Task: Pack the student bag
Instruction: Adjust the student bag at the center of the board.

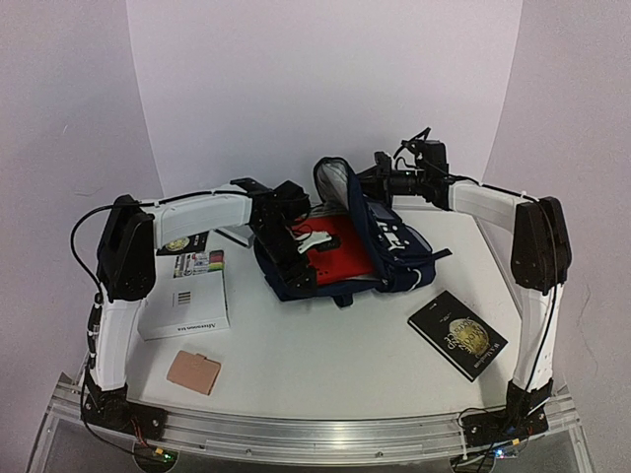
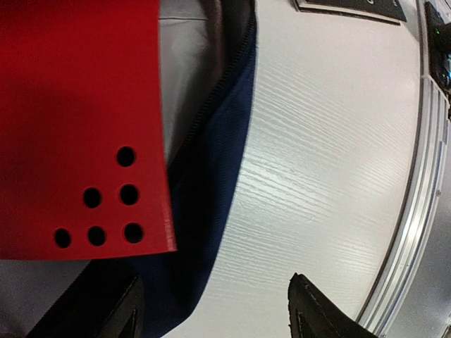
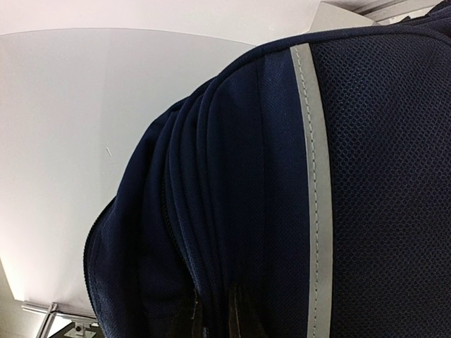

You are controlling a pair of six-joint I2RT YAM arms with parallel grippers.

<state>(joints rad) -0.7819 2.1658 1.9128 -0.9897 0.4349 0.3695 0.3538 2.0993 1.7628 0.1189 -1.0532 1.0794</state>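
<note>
Mia: Where is the student bag (image 1: 414, 258)?

Tom: Right under both tools. The right gripper (image 1: 383, 181) is pinched tight on the bag's top flap and holds it up, so the bag's mouth is open.

Mia: And the left gripper (image 2: 218, 313)?

Tom: Its two fingers are apart, with nothing between them. Just in front of it, a red folder (image 2: 77, 120) lies in the open bag. Below its fingers I see the bag's blue edge and the bare table (image 2: 324, 176).

Mia: So is the packing done?

Tom: I think it has only begun. The red folder looks in, or nearly in. But several things are out on the table. A white book (image 1: 187, 301) and a tan card (image 1: 193, 372) are well apart from the left gripper, back by its arm's base. A black book (image 1: 458, 335) is well apart from the right gripper, near its arm's base. The bag is not zipped either.

Mia: What can't you see?

Tom: How deep the folder sits, because the left wrist view cuts part of it off. The right wrist view is mostly blue cloth, so its fingers hardly show. Something dark lies under the left arm, beside the white book. I can't tell what it is.
</note>
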